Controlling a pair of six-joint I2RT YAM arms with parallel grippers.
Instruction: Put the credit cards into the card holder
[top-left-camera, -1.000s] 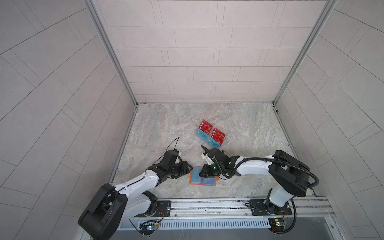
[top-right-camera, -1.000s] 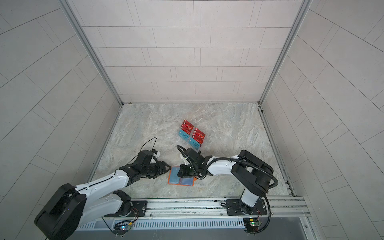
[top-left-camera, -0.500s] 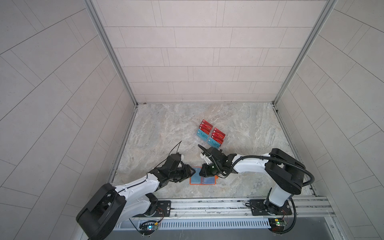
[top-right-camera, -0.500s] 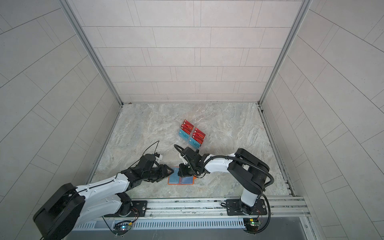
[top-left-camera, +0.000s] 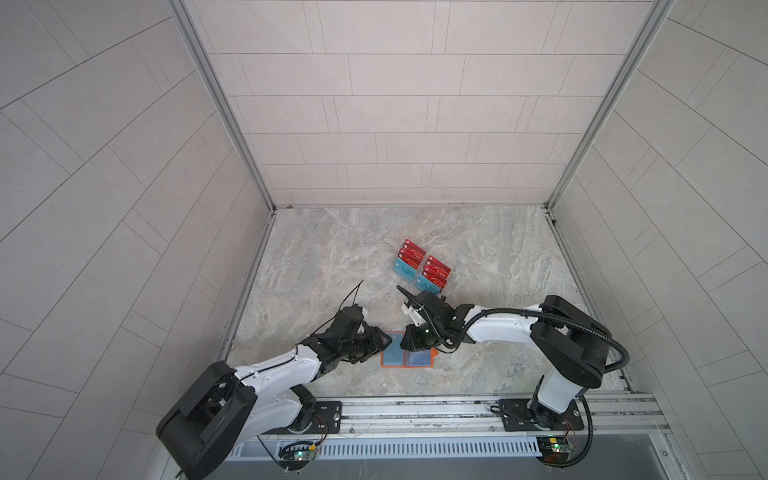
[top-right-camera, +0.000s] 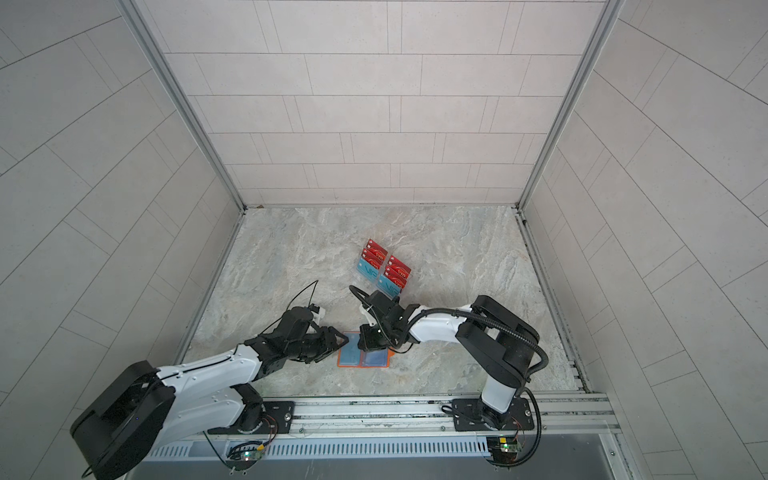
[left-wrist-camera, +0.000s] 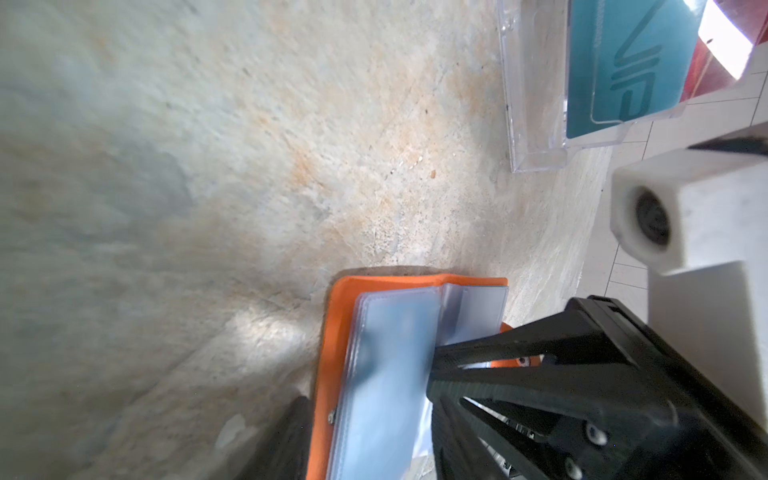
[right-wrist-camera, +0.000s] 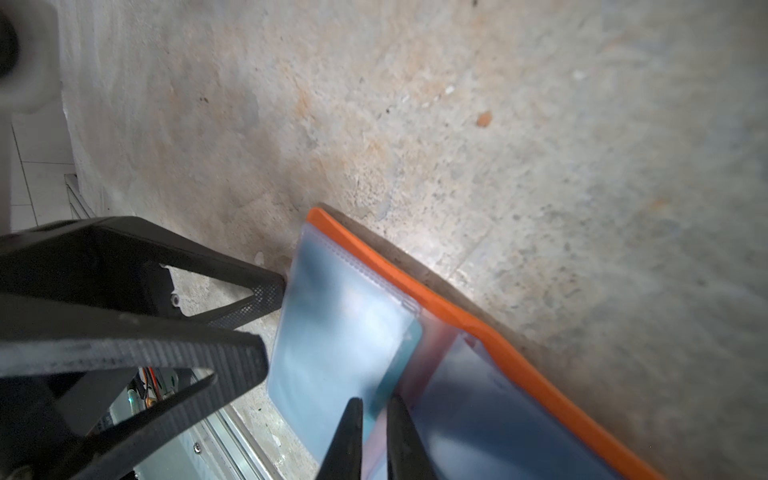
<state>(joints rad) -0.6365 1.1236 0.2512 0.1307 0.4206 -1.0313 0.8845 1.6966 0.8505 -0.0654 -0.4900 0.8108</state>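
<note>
The orange card holder (top-left-camera: 407, 356) (top-right-camera: 363, 356) lies open on the floor near the front, its clear sleeves (right-wrist-camera: 332, 332) facing up. My right gripper (top-left-camera: 408, 344) (right-wrist-camera: 374, 411) is over its middle, shut on the edge of a teal credit card (right-wrist-camera: 405, 353) that sits partly inside a sleeve. My left gripper (top-left-camera: 386, 341) (right-wrist-camera: 270, 328) is at the holder's left edge, open, with one fingertip against the sleeve edge and nothing between its fingers (left-wrist-camera: 291, 436). More red and teal credit cards (top-left-camera: 422, 270) (top-right-camera: 384, 268) (left-wrist-camera: 623, 62) stand further back.
The spare cards sit in a clear acrylic rack (left-wrist-camera: 536, 124) just behind the right wrist. Tiled walls close in the marble floor on three sides, and a metal rail (top-left-camera: 415, 409) runs along the front.
My left gripper has moved right to the holder's left edge and narrowed a little. The right gripper has shifted slightly left over the holder, still pinching the card.
</note>
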